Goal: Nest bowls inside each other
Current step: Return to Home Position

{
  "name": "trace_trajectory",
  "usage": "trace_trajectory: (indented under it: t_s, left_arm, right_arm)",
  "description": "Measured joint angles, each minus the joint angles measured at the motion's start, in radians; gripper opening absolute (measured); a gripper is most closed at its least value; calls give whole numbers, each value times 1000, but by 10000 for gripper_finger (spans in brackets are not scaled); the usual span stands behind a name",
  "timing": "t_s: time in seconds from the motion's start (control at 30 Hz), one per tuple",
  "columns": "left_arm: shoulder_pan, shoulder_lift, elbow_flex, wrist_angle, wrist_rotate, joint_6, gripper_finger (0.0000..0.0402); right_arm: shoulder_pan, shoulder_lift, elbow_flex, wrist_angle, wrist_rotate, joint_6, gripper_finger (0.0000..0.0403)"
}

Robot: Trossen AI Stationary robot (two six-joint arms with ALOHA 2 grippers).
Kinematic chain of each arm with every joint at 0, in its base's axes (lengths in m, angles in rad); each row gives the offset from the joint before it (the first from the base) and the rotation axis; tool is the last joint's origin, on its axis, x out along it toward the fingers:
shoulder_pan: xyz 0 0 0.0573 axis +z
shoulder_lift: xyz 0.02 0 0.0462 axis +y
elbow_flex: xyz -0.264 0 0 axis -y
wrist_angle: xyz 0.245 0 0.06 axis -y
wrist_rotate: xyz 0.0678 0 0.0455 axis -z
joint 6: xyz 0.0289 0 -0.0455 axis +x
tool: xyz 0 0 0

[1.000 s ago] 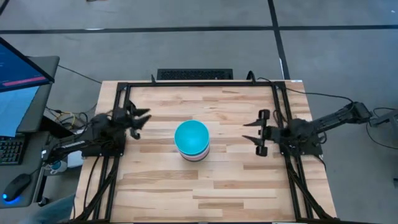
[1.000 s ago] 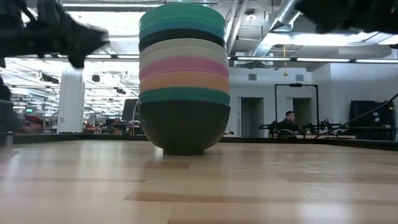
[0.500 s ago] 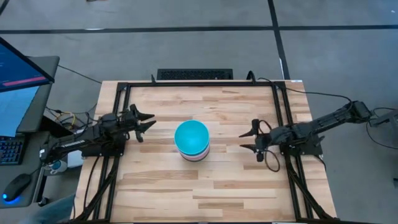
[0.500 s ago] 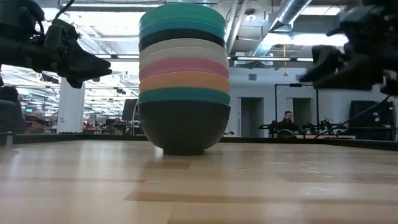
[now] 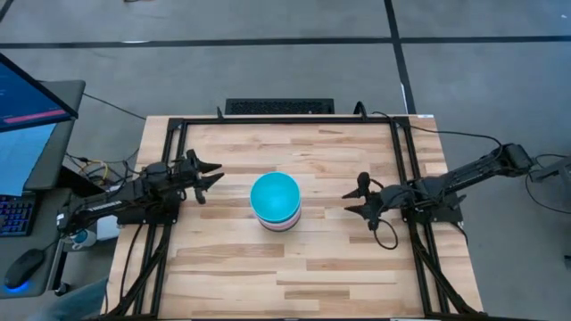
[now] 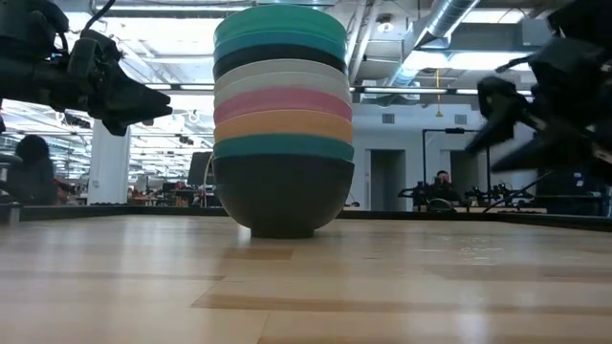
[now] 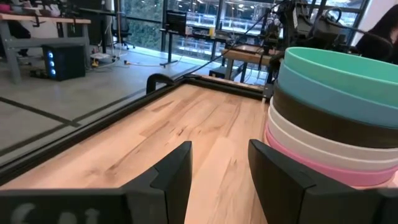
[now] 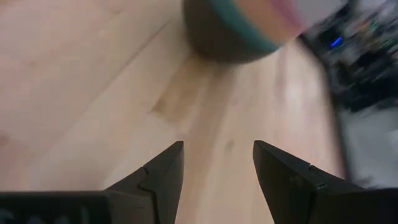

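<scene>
The bowls stand nested in one stack at the table's middle, a turquoise one on top. In the low view the stack rests on its black bottom bowl, with turquoise, orange, pink, white, black and turquoise rims above. My left gripper stands open to the stack's left, clear of it; in its wrist view the stack shows beside the open fingers. My right gripper is open to the stack's right, tipped toward the table, with the stack's base ahead of it.
A black metal frame runs along the table's far and side edges. A keyboard lies beyond the far edge and a monitor at the left. Bare wooden table lies in front of the stack.
My right gripper has sunk toward the table, tipped its fingers downward and rolled, ending a little nearer the stack. My left gripper has tipped down to level early in the second and then kept still. Both stay open. The stack has not moved.
</scene>
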Motion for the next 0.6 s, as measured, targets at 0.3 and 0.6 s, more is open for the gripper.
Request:
trace_trajectory:
  t_s: [0.3, 0.6]
  left_arm:
    - [0, 0, 0, -1, 0, 0, 148]
    - [0, 0, 0, -2, 0, 0, 148]
  right_arm:
    - [-24, 19, 1, 111, 23, -172, 215]
    - [7, 18, 11, 650, -16, 48, 216]
